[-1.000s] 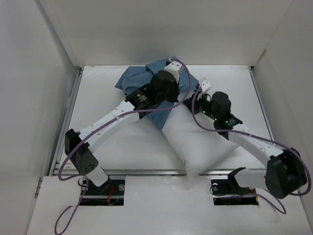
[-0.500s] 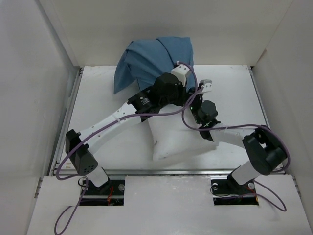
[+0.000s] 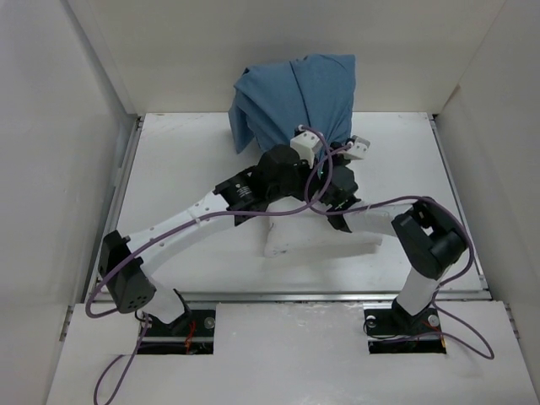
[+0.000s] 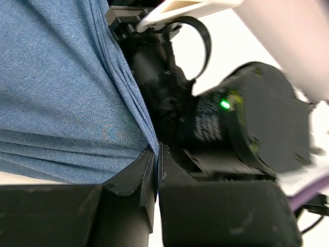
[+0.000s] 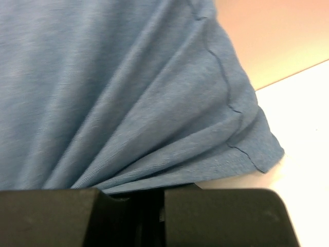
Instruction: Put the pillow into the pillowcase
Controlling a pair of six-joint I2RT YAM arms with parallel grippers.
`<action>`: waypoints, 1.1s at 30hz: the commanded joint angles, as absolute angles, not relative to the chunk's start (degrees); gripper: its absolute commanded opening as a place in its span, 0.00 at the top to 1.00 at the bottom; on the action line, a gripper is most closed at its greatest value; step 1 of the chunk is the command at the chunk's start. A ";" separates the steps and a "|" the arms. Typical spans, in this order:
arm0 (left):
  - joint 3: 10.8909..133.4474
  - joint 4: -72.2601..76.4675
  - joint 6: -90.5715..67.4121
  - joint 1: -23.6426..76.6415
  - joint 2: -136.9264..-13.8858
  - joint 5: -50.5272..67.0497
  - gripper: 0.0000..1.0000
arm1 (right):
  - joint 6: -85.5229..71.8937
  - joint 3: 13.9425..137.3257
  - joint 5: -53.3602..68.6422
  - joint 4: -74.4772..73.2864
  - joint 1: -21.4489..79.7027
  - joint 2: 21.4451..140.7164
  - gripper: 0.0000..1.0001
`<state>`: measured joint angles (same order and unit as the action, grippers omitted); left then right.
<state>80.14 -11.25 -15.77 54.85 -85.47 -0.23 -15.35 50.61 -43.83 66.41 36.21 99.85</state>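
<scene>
**Setting:** white-walled enclosure (image 3: 194,51); flat white table (image 3: 169,169), arm bases at its near edge.

**Left gripper** (image 4: 156,160): black fingers pressed together, pinching a fold of blue cloth.

**Right gripper** (image 5: 149,198): closed likewise on a bunched hem, just beyond the left gripper.

**Held item:** slate-blue, wrinkled soft cloth pillowcase (image 3: 295,93), spreading from both grips toward the far wall. Its mouth cannot be made out.

**Item below:** plump white rectangular fabric pillow (image 3: 316,240), on the table centre-right. Its long axis runs left to right. The arms hide its far edge, so whether any corner is inside the case cannot be told.

**Governing relation:** the pillow lies near of and below both grippers, the case far of them. By judgement, the opening must come nearward over the pillow's far long side. The right arm is the closer.
</scene>
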 commanded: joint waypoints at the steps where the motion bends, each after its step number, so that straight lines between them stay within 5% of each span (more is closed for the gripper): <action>1: 77.35 -17.59 -22.23 63.19 -78.23 22.32 1.00 | -18.71 58.01 -51.24 83.43 32.61 100.89 1.00; 4: 75.51 -16.27 -22.24 63.19 -76.21 22.32 1.00 | -19.51 56.87 -50.02 82.88 32.08 101.42 0.99; 14: 74.44 -13.89 -23.12 59.52 -81.46 5.90 1.00 | -24.25 48.88 -34.56 69.10 32.08 93.70 0.68; 18: 73.83 -12.22 -25.14 55.74 -85.85 2.81 1.00 | -26.89 47.64 -27.52 61.01 32.08 88.78 0.66; 23: 75.67 -11.95 -25.05 53.70 -88.68 2.38 1.00 | -26.89 51.85 -20.57 42.22 31.55 85.62 0.14; 24: 76.20 -12.65 -25.05 52.92 -88.68 1.68 0.76 | -26.89 54.38 -19.96 38.45 30.94 85.08 0.08; 27: 76.82 -13.89 -24.35 51.68 -88.68 -0.17 0.31 | -25.32 59.91 -17.86 22.19 30.32 83.50 0.02; 28: 76.82 -13.89 -24.35 51.68 -87.55 -0.70 0.01 | -24.27 61.42 -17.32 18.23 30.32 82.89 0.00; 33: 76.82 -16.00 -23.82 50.63 -83.77 -5.52 0.00 | -20.84 69.50 -15.38 -10.06 29.27 83.66 0.00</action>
